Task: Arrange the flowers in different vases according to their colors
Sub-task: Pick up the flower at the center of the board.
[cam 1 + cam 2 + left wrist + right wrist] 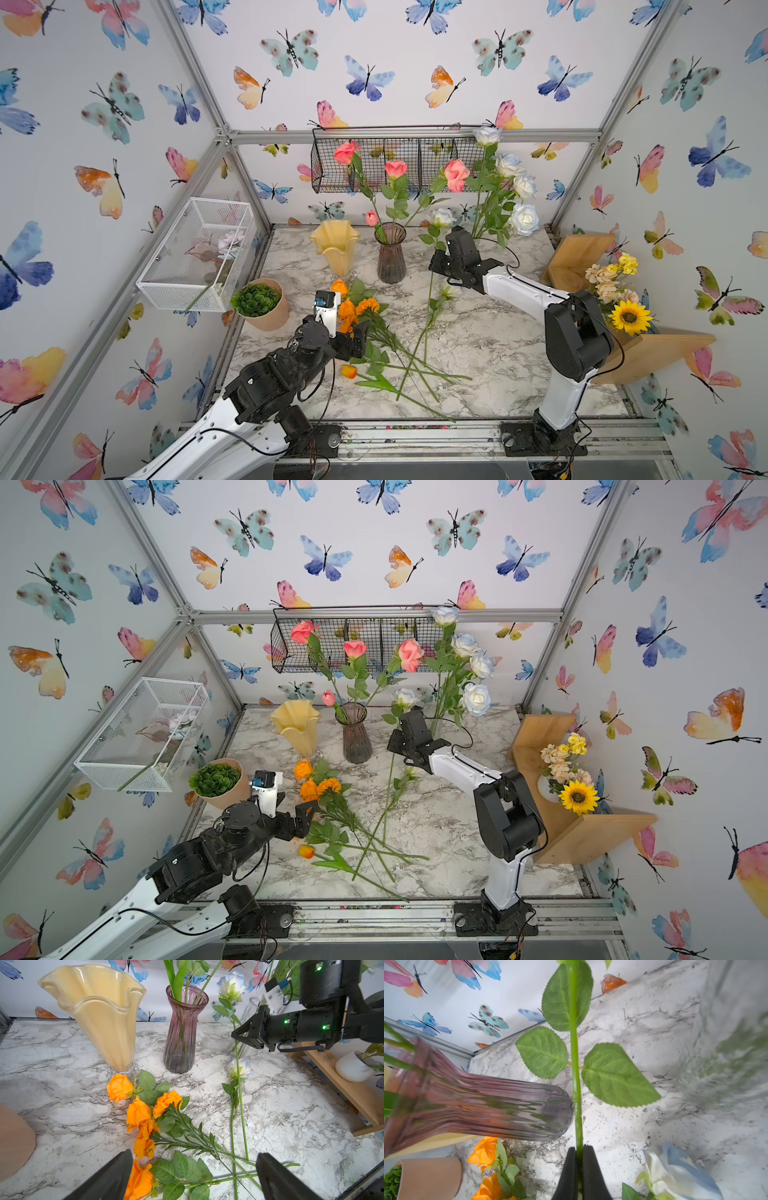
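In a top view: right gripper (435,266) clamped on white-blue rose (441,217) stem, just beside clear vase (435,725).
Left wrist: left gripper (193,1159) wide open above orange flowers (145,1113) on table (62,1064).
Right wrist: stem pinched mid-length.
Likely step: white-blue sort. Next probably needs lifting the stem end over the rim.

Bare marble (519,353) (crossed stems (411,365) alongside)
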